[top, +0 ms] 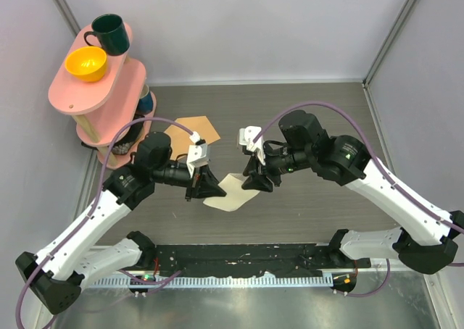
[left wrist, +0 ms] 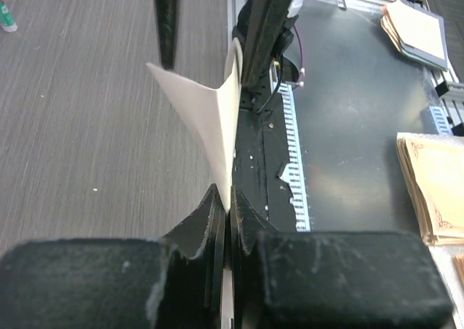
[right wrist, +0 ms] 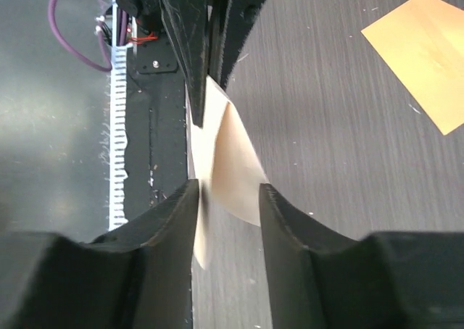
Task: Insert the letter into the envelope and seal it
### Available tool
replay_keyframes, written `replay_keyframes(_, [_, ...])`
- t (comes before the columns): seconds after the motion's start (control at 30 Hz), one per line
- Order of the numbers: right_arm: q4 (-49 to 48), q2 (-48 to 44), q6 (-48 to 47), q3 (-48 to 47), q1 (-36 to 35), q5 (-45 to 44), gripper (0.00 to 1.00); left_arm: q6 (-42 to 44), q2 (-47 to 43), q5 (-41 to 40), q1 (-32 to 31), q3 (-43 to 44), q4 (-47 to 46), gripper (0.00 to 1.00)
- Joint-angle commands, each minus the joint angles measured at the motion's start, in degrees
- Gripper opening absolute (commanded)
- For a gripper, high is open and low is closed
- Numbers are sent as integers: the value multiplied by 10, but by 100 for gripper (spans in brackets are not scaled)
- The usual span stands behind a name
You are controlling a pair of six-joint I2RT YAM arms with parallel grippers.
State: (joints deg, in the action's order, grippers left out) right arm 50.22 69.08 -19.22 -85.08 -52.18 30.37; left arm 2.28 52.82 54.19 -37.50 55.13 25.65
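Black base rail (top: 239, 260) runs along the near table edge, on the near side of the letter (top: 230, 197).

Letter: pale cream sheet, mid-table, bowed, spanning between the two grippers.

Left gripper (top: 209, 190): at the letter's left edge. In the left wrist view its fingers (left wrist: 210, 220) are pressed together, pinching the sheet's edge.

Right gripper (top: 254, 182): at the letter's right edge. In the right wrist view its fingers (right wrist: 279, 213) are spread, and the sheet passes between them with a gap on the outer side. Whether the inner finger touches the paper cannot be told.

Envelope (top: 192, 133): tan kraft, flat on the grey table (top: 312, 119), beyond the letter and to its left, clear of it and of both grippers.

Farther left of the letter is a pink two-tier shelf (top: 80, 97), with a yellow bowl (top: 85, 63) and a dark green mug (top: 109, 33) on its top tier.
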Motion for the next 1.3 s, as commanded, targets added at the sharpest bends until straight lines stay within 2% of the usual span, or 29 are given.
replay_keyframes(0.0, [22,-30,-7,-40,-3,-22,53,78,-18,26,-3,35,48,9])
replay_keyframes(0.23, [38,-15,1,-55,-6,30,65,98,4,37,-3,59,56,11])
replay_keyframes(0.3, [30,-1,10,-56,-17,44,72,104,11,47,-5,65,55,12])
replay_keyframes(0.43, [17,5,11,-49,-21,34,73,115,13,54,-17,67,52,12])
replay_keyframes(0.53, [23,12,14,-50,-21,32,63,120,14,50,-25,69,52,12])
replay_keyframes(0.57, [23,12,14,-46,-21,30,50,120,14,50,-25,69,53,12])
replay_keyframes(0.67, [25,8,11,-38,-21,27,30,118,10,39,-26,69,56,12])
replay_keyframes(0.73, [29,1,7,-32,-21,22,21,110,6,27,-25,69,56,16])
replay_keyframes(0.77, [28,-2,7,-25,-20,19,9,104,0,22,-25,67,51,21])
replay_keyframes(0.83, [30,-9,5,-20,-21,12,1,73,-7,13,-25,59,28,32])
replay_keyframes(0.87, [30,-10,5,-18,-21,10,1,55,-13,7,-25,54,13,45])
replay_keyframes(0.97, [29,-10,11,-23,-21,11,1,4,-7,-7,-25,50,-43,55])
replay_keyframes(1.1, [21,-7,21,-21,-20,21,1,-10,18,-8,-25,81,-57,57])
replay_keyframes(1.2, [14,-7,23,-19,-21,25,1,-46,25,-3,-26,83,-87,53])
replay_keyframes(1.27, [14,-4,23,-21,-21,28,1,-66,28,-7,-26,82,-112,47])
